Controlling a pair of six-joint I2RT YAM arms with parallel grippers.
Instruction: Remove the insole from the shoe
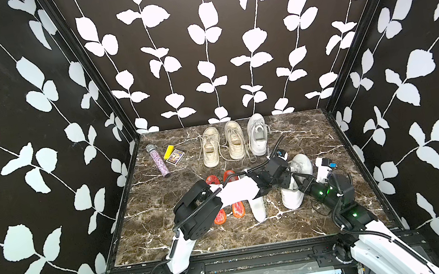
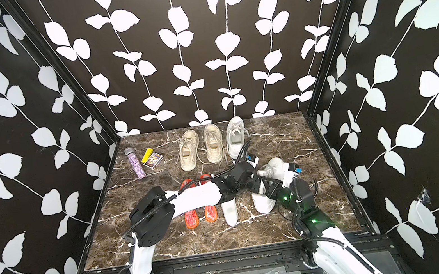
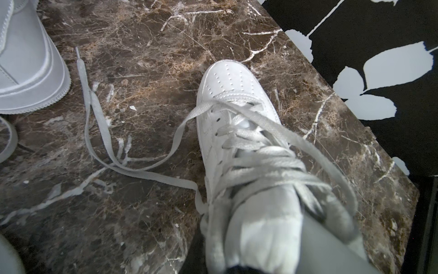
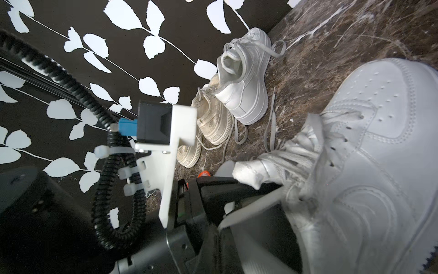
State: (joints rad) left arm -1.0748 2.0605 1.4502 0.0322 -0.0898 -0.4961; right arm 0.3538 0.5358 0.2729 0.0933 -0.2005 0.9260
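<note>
At the white shoe [image 1: 292, 198], left tool [image 4: 241, 183] pinches the tongue [image 3: 263, 227], right tool [image 1: 299, 180] pressed together.

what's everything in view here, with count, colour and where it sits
table: 1, brown marble, under everything
beige shoes: 2, beige, back row, side by side
back shoe: 1, white, right end of back row
front shoe: 1, white, front right, laces loose
orange insoles: 2, orange, centre, partly under left arm
white insole: 1, white, right of the orange pair
tube: 1, purple glitter, back left
block: 1, yellow, beside tube
card box: 1, dark and yellow, beside block
left tool: 1, black, shut on front shoe's tongue
right tool: 1, black, shut, at front shoe's opening
</note>
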